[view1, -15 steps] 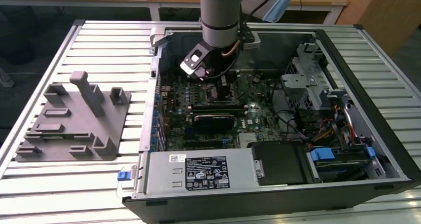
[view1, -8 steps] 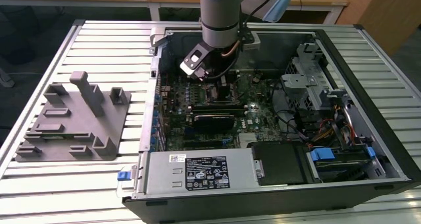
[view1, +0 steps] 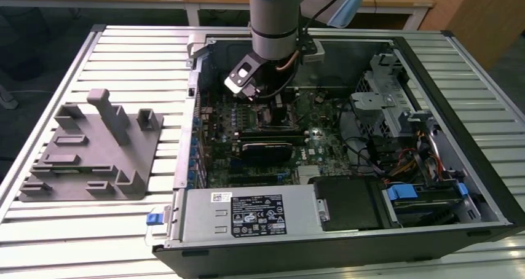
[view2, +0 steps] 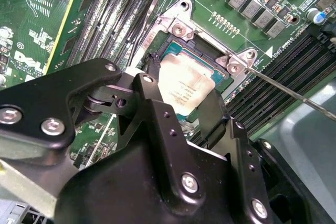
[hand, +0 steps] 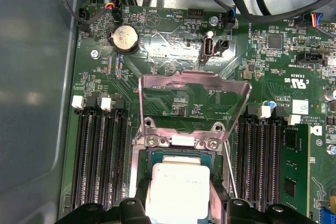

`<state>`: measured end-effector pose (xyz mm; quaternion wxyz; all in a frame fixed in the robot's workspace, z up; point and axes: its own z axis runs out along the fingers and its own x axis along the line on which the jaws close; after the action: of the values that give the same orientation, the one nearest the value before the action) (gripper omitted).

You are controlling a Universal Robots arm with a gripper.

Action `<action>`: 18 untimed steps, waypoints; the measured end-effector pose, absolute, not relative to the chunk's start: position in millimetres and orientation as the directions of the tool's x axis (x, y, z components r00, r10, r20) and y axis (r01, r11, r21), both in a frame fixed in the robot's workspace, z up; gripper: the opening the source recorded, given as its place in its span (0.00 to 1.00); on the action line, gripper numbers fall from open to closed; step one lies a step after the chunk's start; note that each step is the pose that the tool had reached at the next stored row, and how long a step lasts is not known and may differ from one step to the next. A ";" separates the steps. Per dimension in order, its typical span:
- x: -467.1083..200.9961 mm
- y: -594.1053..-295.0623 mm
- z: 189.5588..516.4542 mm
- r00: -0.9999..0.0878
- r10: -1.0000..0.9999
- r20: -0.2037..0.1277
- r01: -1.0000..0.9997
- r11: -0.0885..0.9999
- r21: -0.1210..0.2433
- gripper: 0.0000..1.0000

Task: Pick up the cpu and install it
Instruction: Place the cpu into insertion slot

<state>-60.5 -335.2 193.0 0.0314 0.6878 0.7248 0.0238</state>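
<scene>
Now the end effector [view2: 185, 83] clamps the flat, square, pale-silver cpu [view2: 184, 92] by its edges.

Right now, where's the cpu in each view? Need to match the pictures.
Exterior view: hidden under the gripper, which is low over the motherboard.
First wrist view: the cpu is held between the gripper's fingers, next to the two-screw bracket.
Second wrist view: the cpu is between the same fingers, over the socket.
Shared landmark: the memory slots, in both wrist views.
</scene>
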 end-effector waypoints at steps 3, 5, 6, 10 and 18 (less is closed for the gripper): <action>-60.5 -335.1 192.9 -0.052 0.999 -0.013 0.996 0.053 0.078 0.53; -60.5 -335.1 192.8 -0.052 0.999 -0.013 0.996 0.053 0.078 0.53; -60.5 -335.1 192.8 -0.052 0.999 -0.013 0.996 0.053 0.078 0.53; -60.5 -335.1 192.7 -0.052 0.999 -0.013 0.996 0.053 0.078 0.53; -60.5 -335.1 192.7 -0.052 0.999 -0.013 0.996 0.053 0.078 0.61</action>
<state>-60.5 -335.1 192.7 0.0316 0.6878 0.7248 0.0236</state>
